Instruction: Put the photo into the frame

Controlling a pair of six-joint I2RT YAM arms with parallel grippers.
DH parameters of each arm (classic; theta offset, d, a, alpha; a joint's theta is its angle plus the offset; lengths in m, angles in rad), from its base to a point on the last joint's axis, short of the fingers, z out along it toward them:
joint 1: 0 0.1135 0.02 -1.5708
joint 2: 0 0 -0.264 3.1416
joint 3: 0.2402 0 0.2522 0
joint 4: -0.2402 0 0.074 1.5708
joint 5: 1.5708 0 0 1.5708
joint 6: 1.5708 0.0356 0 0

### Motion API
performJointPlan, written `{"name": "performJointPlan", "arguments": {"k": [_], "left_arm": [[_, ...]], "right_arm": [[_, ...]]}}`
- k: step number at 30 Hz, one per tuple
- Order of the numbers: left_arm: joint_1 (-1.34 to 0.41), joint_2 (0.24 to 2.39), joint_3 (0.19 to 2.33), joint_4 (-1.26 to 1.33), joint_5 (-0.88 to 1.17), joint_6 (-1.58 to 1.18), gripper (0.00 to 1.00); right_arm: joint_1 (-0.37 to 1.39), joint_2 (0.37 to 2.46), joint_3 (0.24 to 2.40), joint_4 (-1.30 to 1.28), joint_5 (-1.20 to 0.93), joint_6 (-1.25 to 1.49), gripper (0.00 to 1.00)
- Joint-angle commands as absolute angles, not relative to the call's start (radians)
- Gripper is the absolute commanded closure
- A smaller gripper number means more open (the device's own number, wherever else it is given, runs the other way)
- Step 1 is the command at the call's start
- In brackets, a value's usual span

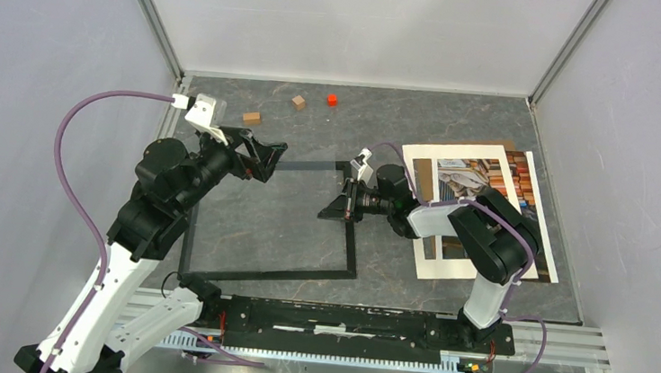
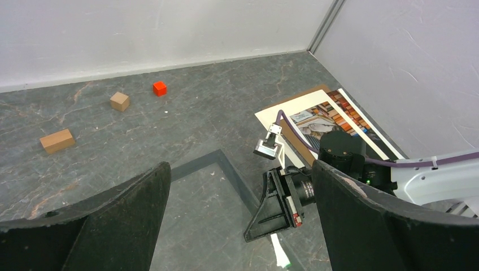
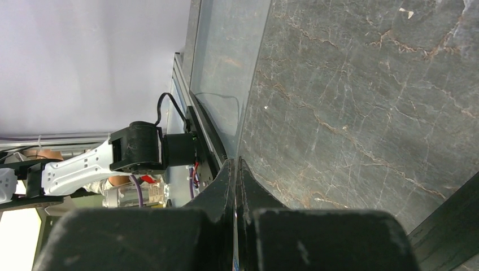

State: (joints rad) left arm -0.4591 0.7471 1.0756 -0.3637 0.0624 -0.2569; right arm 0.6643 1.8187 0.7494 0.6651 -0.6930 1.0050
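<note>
Dark marbled table [image 1: 314, 122], pale grey walls [image 1: 360, 18] on three sides. Left pincer [image 1: 273, 162] gapes empty; right pincer [image 1: 330, 211] pressed closed at the frame [image 1: 274, 274] edge.

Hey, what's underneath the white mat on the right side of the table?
A bookshelf photo shows through the window of the white mat and past its right edge. The right arm covers the near part.
</note>
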Motion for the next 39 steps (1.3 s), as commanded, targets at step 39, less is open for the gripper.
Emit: {"name": "performJointPlan", "arguments": {"k": [39], "left_arm": [[-0.452, 0.747, 1.075, -0.319, 0.089, -0.239, 0.00]], "right_arm": [[0.648, 1.764, 0.731, 0.673, -0.689, 0.976, 1.00]]}}
